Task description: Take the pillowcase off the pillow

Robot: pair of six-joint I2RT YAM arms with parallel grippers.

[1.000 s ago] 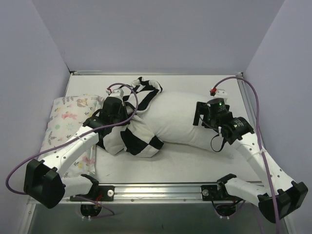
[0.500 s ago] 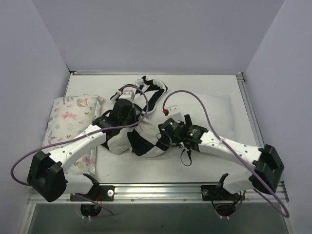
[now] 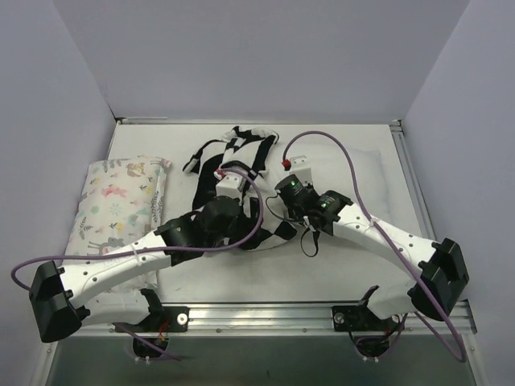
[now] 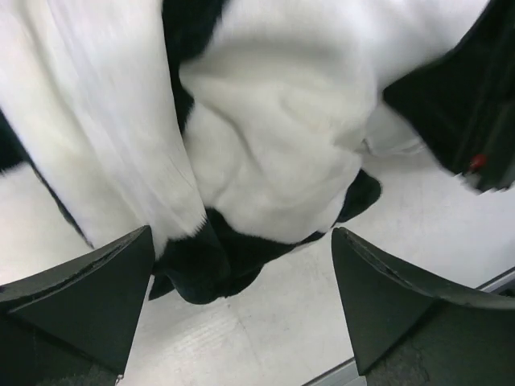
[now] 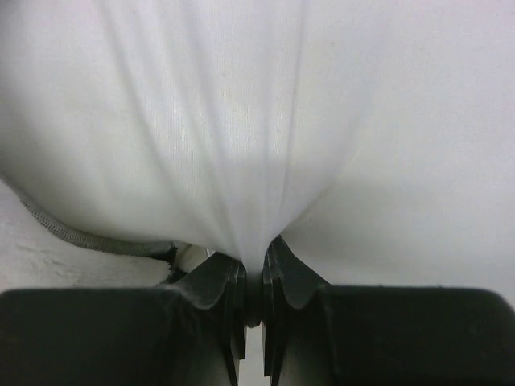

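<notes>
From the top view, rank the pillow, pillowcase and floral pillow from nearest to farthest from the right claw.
1. Pillow: pinched in the right claw, stretching right.
2. Pillowcase: just left of it.
3. Floral pillow: far left.

no readable text, labels or numbers

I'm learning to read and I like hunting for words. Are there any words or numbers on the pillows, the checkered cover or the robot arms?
No text can be read anywhere in these pictures.
pillowcase: only black and white patches, no letters.
flowery pillow: small pastel plant pictures, no words.
pillow: plain white.
left arm and right arm: no label or number that can be read.
</notes>
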